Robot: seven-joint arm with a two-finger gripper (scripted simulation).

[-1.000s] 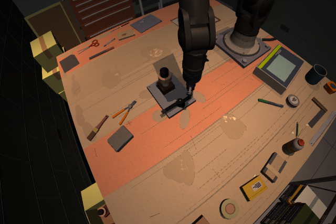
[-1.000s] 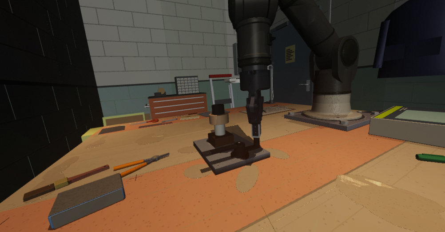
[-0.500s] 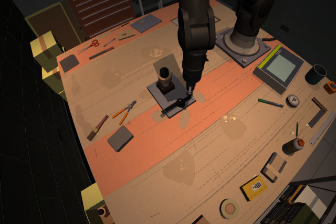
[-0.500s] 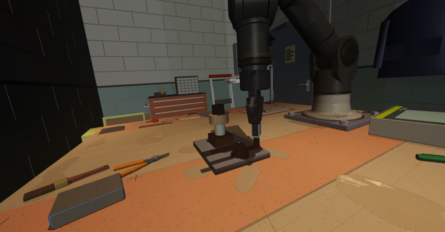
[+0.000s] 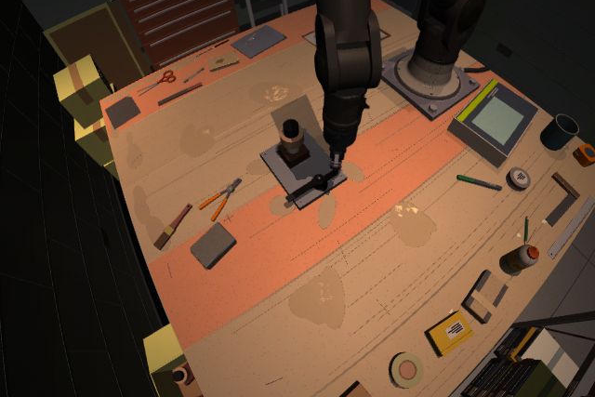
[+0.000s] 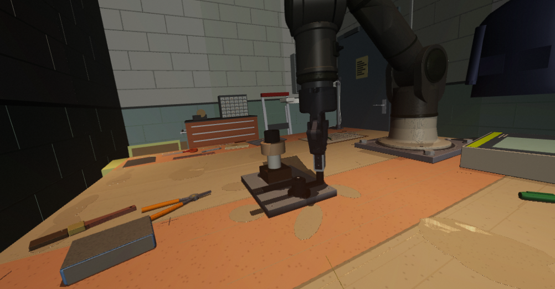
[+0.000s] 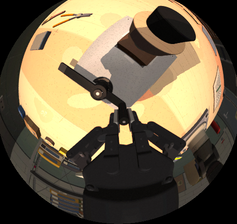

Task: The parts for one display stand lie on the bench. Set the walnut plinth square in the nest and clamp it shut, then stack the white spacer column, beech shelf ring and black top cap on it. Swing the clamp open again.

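Note:
My gripper [image 5: 336,160] [image 6: 319,166] [image 7: 123,117] stands at the right front corner of the grey nest plate [image 5: 303,169] [image 6: 288,191]. The upright handle pin [image 7: 122,114] of the black clamp arm [image 5: 312,184] [image 6: 301,188] [image 7: 86,83] is gripped between its closed fingers. The arm lies along the plate's front edge, swung away from the stack. On the plate the walnut plinth [image 5: 292,154] [image 6: 274,172] carries the white spacer column [image 6: 274,160], the beech shelf ring [image 5: 291,140] [image 6: 273,146] [image 7: 155,40] and the black top cap [image 5: 290,127] [image 6: 271,135] [image 7: 171,24], all upright.
Behind the plate rises the arm's base [image 5: 429,80]. Orange pliers [image 5: 220,198], a brush [image 5: 172,226] and a grey block [image 5: 213,244] lie to the left front. A grey box [image 5: 493,121], a green pen [image 5: 478,182] and small tools sit to the right.

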